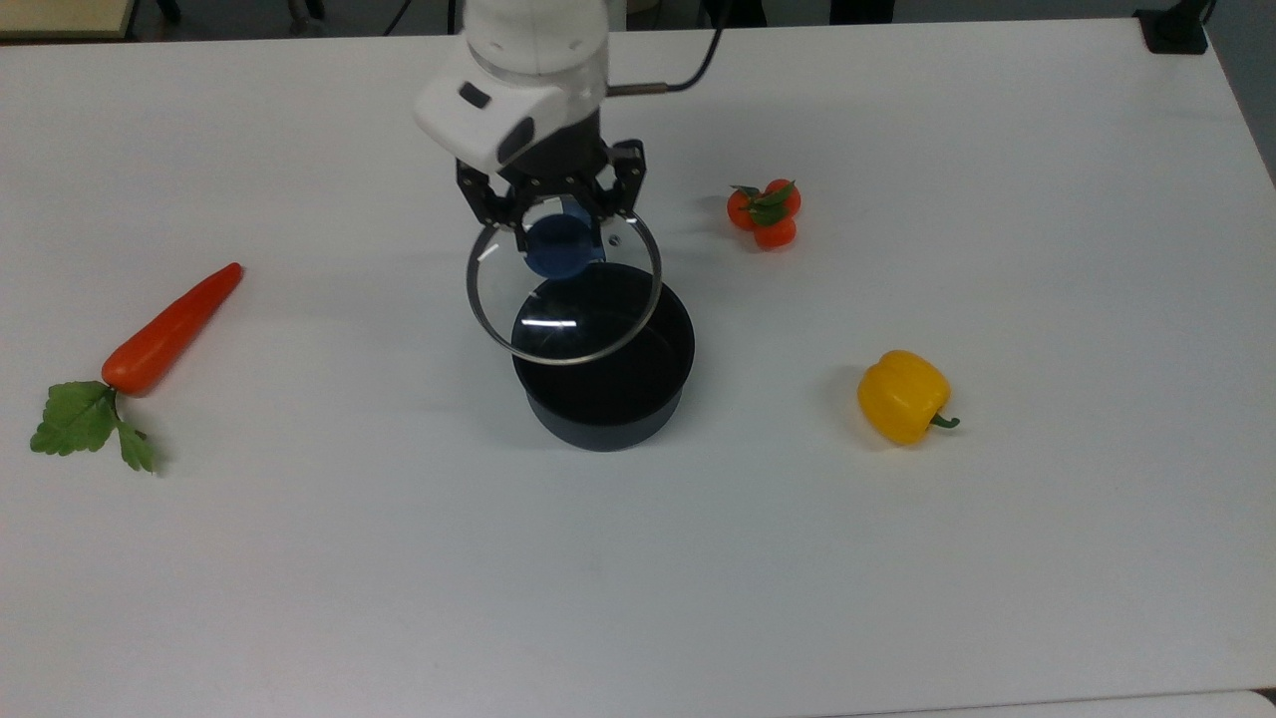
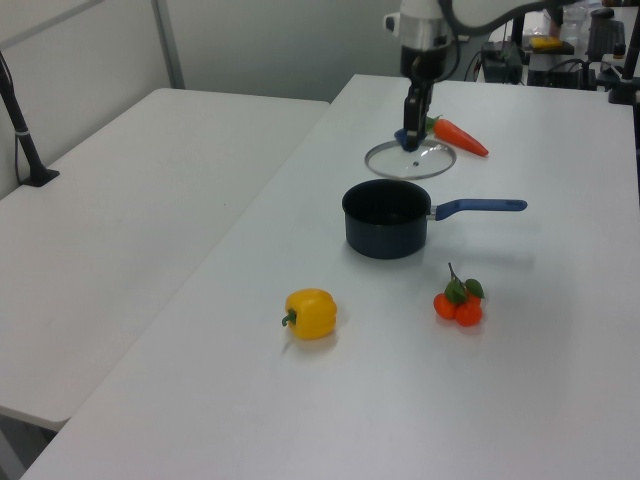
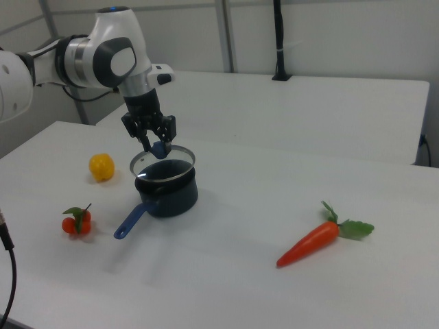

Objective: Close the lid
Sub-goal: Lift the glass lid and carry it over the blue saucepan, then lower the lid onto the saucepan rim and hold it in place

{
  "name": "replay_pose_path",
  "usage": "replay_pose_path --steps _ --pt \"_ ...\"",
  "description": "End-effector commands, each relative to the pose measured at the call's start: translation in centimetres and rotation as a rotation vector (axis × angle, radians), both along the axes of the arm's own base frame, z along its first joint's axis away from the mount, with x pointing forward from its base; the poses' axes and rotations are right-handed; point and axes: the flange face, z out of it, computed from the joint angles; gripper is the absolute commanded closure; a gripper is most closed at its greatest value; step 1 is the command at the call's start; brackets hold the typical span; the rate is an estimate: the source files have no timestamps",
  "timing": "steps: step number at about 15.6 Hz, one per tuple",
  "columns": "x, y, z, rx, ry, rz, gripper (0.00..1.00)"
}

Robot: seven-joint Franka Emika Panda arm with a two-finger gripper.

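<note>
The round clear glass lid (image 1: pixel 588 319) with a metal rim hangs in the air, held by its blue knob (image 1: pixel 558 247). My gripper (image 1: pixel 560 227) is shut on that knob. In the top view the lid overlaps the upper left part of the dark saucepan (image 1: pixel 613 399), whose blue handle is mostly hidden behind the gripper. In the left view the lid (image 2: pixel 410 160) floats just beyond the saucepan (image 2: pixel 386 229), under my gripper (image 2: pixel 411 133). The right view shows the lid (image 3: pixel 162 163) above the saucepan (image 3: pixel 170 195), slightly tilted, held by my gripper (image 3: pixel 158 147).
On the white table (image 1: pixel 698 558) lie a carrot with green leaves (image 1: pixel 150 344) at the top view's left, a cluster of small tomatoes (image 1: pixel 765 213) and a yellow bell pepper (image 1: pixel 902 396) to the top view's right. The saucepan handle (image 2: pixel 480 207) sticks out sideways.
</note>
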Motion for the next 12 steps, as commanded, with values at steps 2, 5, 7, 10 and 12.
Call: replay_pose_path --steps 2,5,7,10,12 --pt "2.3 2.3 -2.1 -0.002 -0.072 0.024 0.58" --pt "2.3 3.5 -3.2 -0.023 -0.060 0.050 0.58" --pt "2.2 3.6 -3.8 -0.039 -0.050 0.056 0.58" --pt "2.1 4.3 -5.0 -0.055 -0.043 0.074 0.58" --pt "2.1 4.8 -5.4 -0.054 -0.048 0.079 0.58"
